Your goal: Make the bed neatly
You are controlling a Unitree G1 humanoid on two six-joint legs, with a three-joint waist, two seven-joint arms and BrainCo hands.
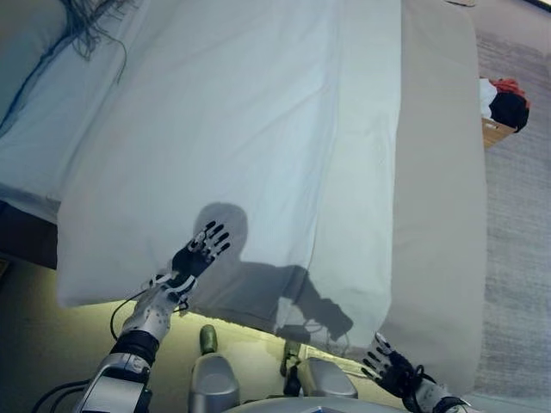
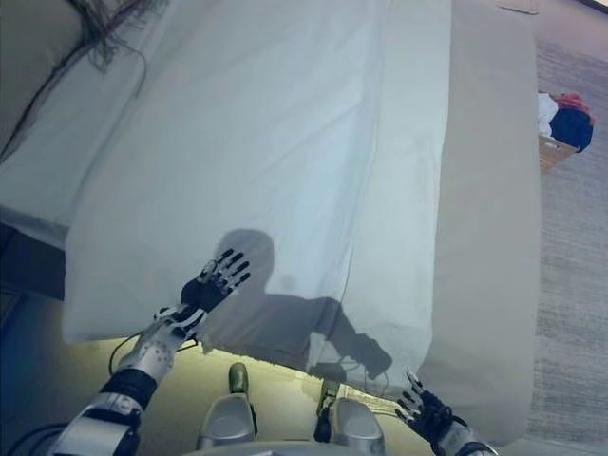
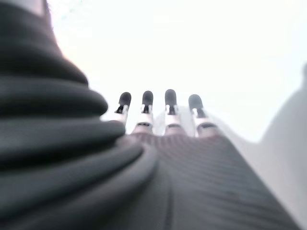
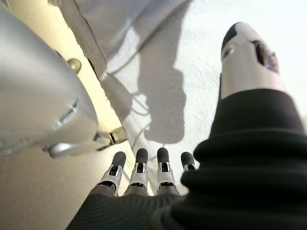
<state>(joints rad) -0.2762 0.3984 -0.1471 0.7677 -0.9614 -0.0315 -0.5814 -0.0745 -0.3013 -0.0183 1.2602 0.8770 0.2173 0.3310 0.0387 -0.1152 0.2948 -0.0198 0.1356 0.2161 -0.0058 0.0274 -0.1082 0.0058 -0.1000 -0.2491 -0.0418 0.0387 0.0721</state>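
Note:
A white sheet lies spread over the bed, its near edge hanging at the bed's long side and its right edge running along the bare beige mattress. My left hand is raised above the sheet near that edge, fingers straight and spread; the sheet fills its wrist view. My right hand hovers open at the mattress's near right corner, touching nothing, with the sheet's hem and the mattress showing past its fingers.
A pale blanket with dark fringe lies at the bed's far left. A basket of clothes stands on the grey carpet right of the bed. Yellowish floor lies along the bed's near side.

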